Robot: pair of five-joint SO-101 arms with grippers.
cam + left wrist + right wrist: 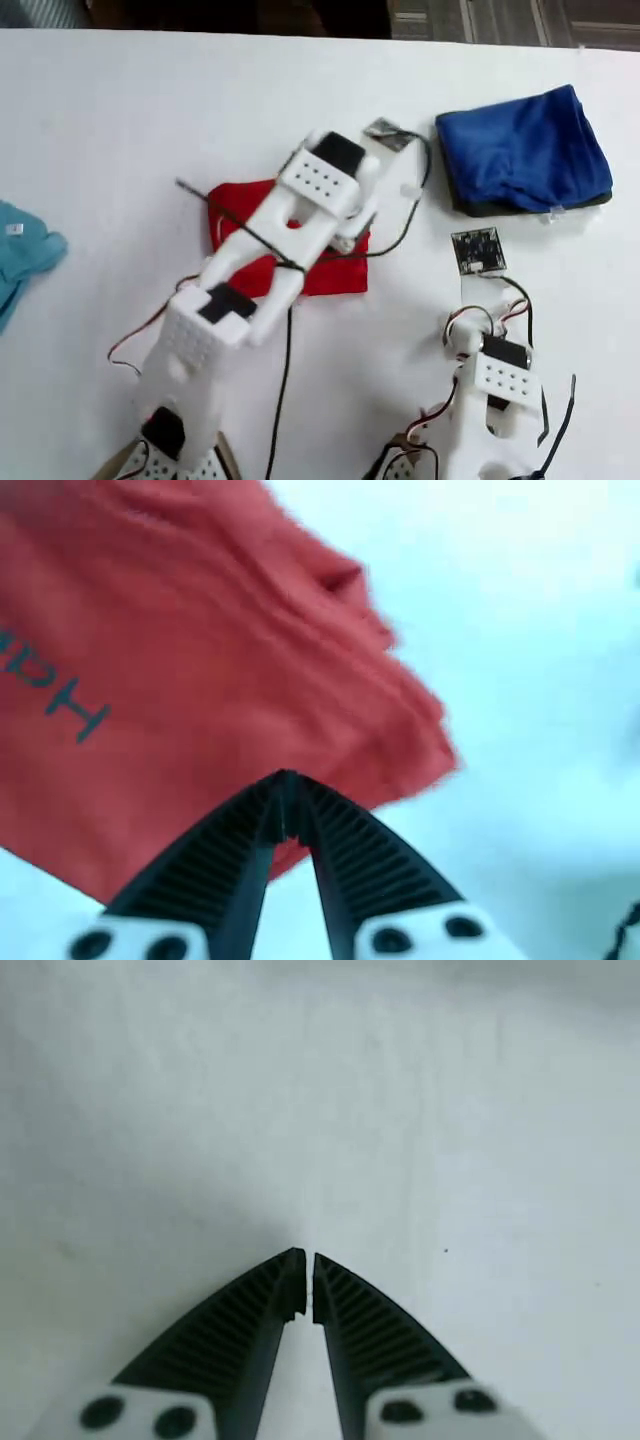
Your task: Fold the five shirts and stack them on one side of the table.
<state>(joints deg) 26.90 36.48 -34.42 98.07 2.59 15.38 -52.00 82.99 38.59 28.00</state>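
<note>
Soft, creased red shirt (335, 272), folded into a rough rectangle, lies mid-surface (120, 110) under the left fingers (340, 850), ribbed black wedges pressed together empty. The right fingers (250, 1330) are also closed over bare white surface, near the folded blue shirt (520, 145)

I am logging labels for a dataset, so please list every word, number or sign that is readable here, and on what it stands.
Nothing here can be quoted reliably.
Red fabric shirt: dark printed letters, blurred and cut off at the picture's edge, unreadable.
Light blue fabric shirt: its small white tag is too small to read.
Small dark square circuit board: markings too small to read.
</note>
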